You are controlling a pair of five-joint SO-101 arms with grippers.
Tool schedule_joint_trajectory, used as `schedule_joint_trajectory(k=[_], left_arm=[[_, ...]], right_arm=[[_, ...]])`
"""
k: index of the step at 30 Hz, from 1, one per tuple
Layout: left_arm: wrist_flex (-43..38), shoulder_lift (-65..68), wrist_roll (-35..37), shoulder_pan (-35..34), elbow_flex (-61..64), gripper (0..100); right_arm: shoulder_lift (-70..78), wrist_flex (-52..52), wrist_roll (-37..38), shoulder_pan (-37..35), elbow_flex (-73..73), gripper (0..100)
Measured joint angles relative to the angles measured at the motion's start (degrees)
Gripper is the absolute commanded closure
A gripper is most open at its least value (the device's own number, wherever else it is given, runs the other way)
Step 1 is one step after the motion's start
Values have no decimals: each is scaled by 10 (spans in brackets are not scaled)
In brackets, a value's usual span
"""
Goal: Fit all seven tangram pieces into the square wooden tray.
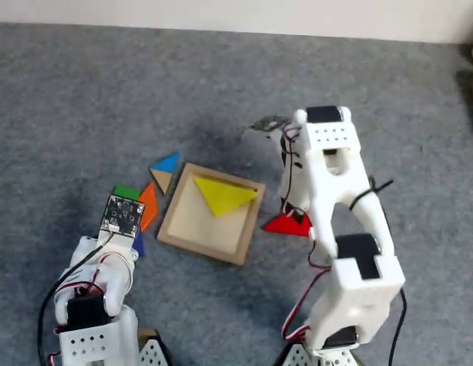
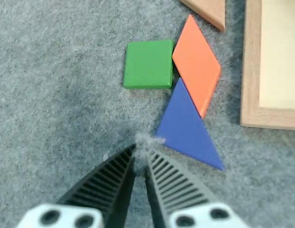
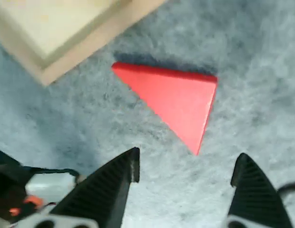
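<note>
Pressing together to a closed point, the left jaws sit close over the grey felt bench (image 2: 52,118) with a wisp of lint caught at their tips, just beside one corner of the dark blue triangle (image 2: 185,130). That triangle lies flat, its long side close along the orange parallelogram (image 2: 197,71) and its far corner tucked between the parallelogram and the green square (image 2: 148,64), which meets the parallelogram at a corner. Past the orange piece lies a plain wooden triangle (image 2: 209,9), and alongside all of them runs the outer wall of the square wooden tray (image 2: 250,71). From the high view, a small light blue triangle (image 1: 168,162) lies just beyond the wooden one, their tips nearly touching. The right jaws are spread wide and hold nothing; the red triangle (image 3: 176,99) lies flat on the felt ahead of them, apart from both, near a corner of the tray on the right arm's side. Inside the tray lies the large yellow triangle (image 1: 221,194), toward the far side, one corner reaching the rim nearest the right arm.
</note>
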Motion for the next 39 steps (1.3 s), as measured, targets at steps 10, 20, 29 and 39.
schedule_joint_trajectory(k=[10,20,29,39], left_arm=[[-11,0,0,0,0,992],[-14,0,0,0,0,992],[-14,0,0,0,0,992],[-14,0,0,0,0,992]], right_arm=[[-39,-193,57,-47,198,591],[1,-309,87,-40,241,591],[24,-310,91,-37,232,720],[24,-311,91,-17,230,800]])
